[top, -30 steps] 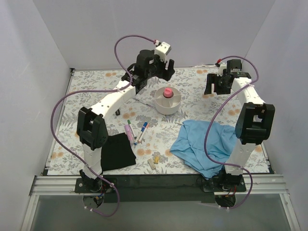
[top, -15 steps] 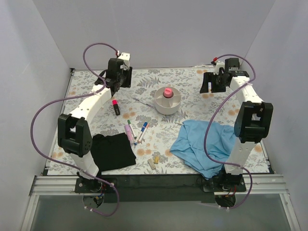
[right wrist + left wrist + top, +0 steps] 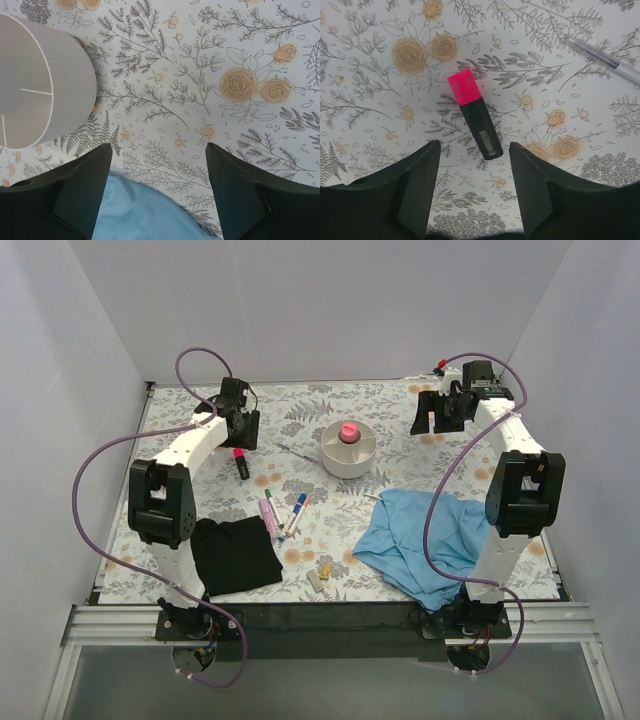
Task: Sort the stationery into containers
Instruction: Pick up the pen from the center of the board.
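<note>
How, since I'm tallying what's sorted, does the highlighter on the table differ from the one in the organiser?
The table highlighter lies flat, black body showing, below the open left gripper; the organiser highlighter sits in the centre cup of the white organiser, only its pink top visible. Both are pink-topped.

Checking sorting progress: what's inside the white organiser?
A pink item sits in the centre cup of the organiser. The outer compartments look empty, but the near wall hides part of their floors.

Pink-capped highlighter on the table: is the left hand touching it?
Apart. The left wrist view shows the highlighter lying between the open fingers of the left hand, tablecloth visible either side.
</note>
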`<move>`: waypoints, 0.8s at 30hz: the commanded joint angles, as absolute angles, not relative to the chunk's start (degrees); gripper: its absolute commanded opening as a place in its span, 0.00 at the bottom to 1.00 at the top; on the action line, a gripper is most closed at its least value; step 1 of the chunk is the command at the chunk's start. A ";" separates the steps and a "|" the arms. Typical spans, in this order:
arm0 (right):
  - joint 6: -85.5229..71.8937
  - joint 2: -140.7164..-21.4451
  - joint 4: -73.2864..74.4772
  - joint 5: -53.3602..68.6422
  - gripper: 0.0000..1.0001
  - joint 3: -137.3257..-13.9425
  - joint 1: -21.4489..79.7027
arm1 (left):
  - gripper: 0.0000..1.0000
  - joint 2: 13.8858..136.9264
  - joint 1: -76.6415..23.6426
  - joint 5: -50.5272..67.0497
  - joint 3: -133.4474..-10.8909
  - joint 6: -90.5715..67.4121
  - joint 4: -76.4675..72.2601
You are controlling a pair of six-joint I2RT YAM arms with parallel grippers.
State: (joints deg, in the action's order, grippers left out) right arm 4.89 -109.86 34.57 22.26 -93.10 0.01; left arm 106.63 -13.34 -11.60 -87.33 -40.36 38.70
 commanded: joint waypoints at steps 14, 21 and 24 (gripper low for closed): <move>5.54 -107.93 35.07 22.41 0.84 -92.99 -0.09 | 0.51 116.54 -9.84 -6.68 -96.24 -43.59 42.45; 5.63 -108.37 34.98 21.89 0.84 -93.16 -0.09 | 0.52 119.35 -9.23 -6.42 -97.81 -44.03 42.27; 5.80 -108.46 35.07 21.45 0.84 -92.82 -0.09 | 0.52 120.67 -9.05 -5.80 -99.31 -43.95 42.10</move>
State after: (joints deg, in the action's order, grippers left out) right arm 4.93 -109.86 34.59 21.93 -93.08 0.03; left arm 119.85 -9.47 -6.96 -95.98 -43.55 42.19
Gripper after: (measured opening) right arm 0.843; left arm 0.521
